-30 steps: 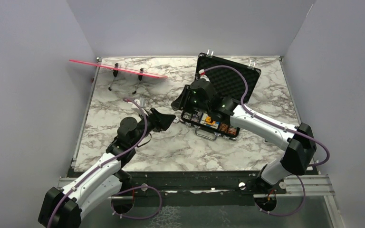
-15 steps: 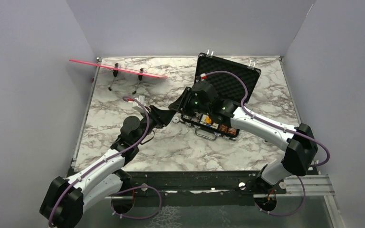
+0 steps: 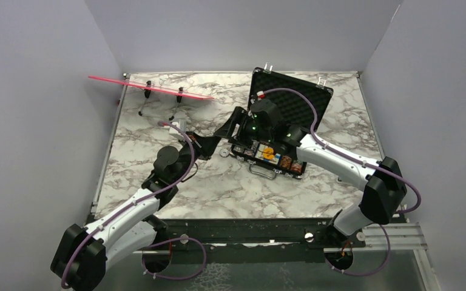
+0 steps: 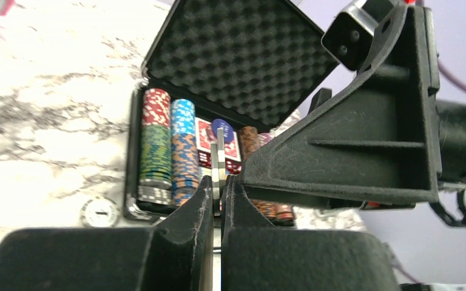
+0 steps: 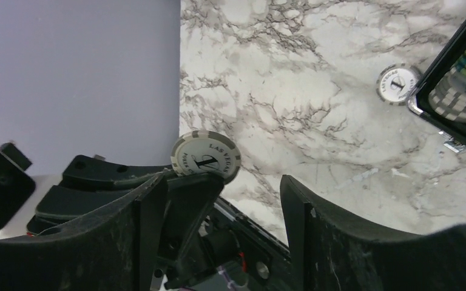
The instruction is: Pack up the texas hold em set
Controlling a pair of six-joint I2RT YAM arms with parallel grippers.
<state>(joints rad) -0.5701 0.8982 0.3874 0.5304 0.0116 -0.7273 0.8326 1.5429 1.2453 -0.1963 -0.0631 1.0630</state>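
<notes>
The black case (image 3: 301, 171) of the texas hold em set lies open at centre table, its foam lid (image 3: 291, 102) raised. Rows of multicoloured chips (image 4: 158, 145) and red card decks fill it. My left gripper (image 3: 211, 143) (image 4: 217, 182) is shut on a white and grey poker chip (image 5: 205, 156), which shows edge-on in the left wrist view. My right gripper (image 3: 229, 128) (image 5: 223, 182) stands open, with its fingers (image 4: 352, 151) on either side of the left fingertips and not touching the chip. A second white chip (image 3: 224, 153) (image 5: 398, 84) lies on the marble beside the case's left corner.
A pink strip on wire legs (image 3: 151, 88) stands at the back left. A small pale camera is mounted on the left wrist. Grey walls enclose the table on three sides. Both arms meet just left of the case.
My left gripper has moved slightly forward to meet the right gripper and has shut on the chip. The right jaws have spread apart, letting the chip go.
</notes>
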